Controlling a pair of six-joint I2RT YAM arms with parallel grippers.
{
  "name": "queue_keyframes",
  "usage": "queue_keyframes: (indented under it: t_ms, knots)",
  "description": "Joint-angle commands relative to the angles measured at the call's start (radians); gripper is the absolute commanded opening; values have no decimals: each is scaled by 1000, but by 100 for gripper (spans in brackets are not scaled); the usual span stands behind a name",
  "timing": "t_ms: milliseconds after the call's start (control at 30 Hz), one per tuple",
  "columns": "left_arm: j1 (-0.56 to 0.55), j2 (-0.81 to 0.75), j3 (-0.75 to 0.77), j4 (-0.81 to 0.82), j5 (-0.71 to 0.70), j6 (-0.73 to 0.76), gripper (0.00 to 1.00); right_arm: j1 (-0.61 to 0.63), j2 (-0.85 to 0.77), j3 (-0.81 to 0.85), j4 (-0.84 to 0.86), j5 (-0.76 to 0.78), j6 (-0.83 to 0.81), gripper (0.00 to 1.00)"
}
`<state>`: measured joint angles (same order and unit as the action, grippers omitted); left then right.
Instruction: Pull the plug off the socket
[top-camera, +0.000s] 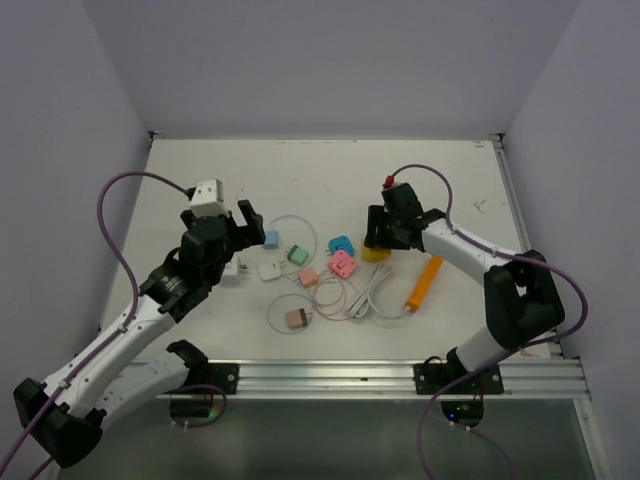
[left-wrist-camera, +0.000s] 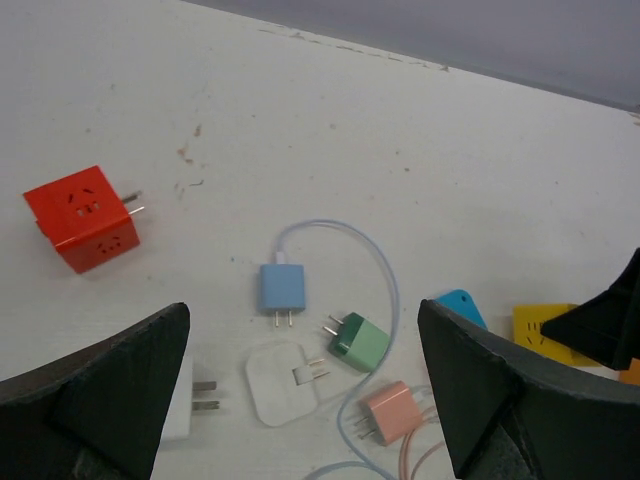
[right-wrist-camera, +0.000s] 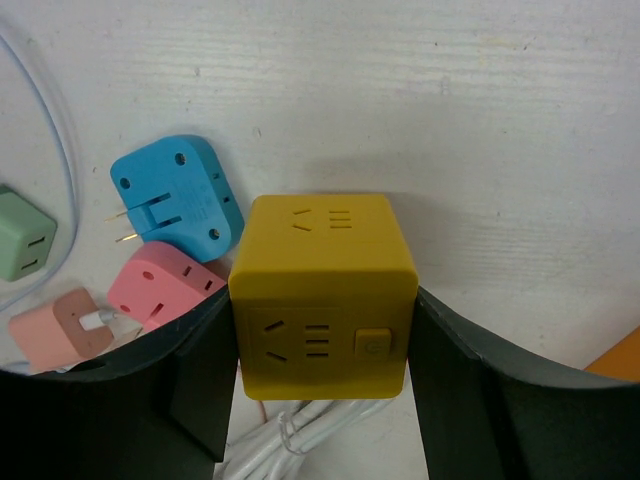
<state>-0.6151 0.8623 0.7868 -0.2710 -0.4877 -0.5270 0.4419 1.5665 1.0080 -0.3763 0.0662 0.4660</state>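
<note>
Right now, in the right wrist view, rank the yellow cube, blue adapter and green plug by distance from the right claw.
1. yellow cube, inside the right claw.
2. blue adapter, upper left.
3. green plug, far left edge.

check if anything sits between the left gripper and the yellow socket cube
yes: a blue charger, green plug, blue adapter and pink adapter lie between the open left gripper and the yellow socket cube, which the right gripper clamps
</note>
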Motion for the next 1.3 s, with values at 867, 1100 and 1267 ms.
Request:
queue_keyframes:
  t_ms: [867, 1100, 1267]
  knots:
    - [20, -296, 288, -258, -350, 283, 100, 31, -661, 251, -293, 403, -138, 99]
    - [18, -416, 355, -202, -465, 366, 100, 31, -917, 172, -155, 483, -260, 99]
    - [18, -531, 313, -87, -540, 413, 100, 31, -1069, 69, -55, 514, -329, 99]
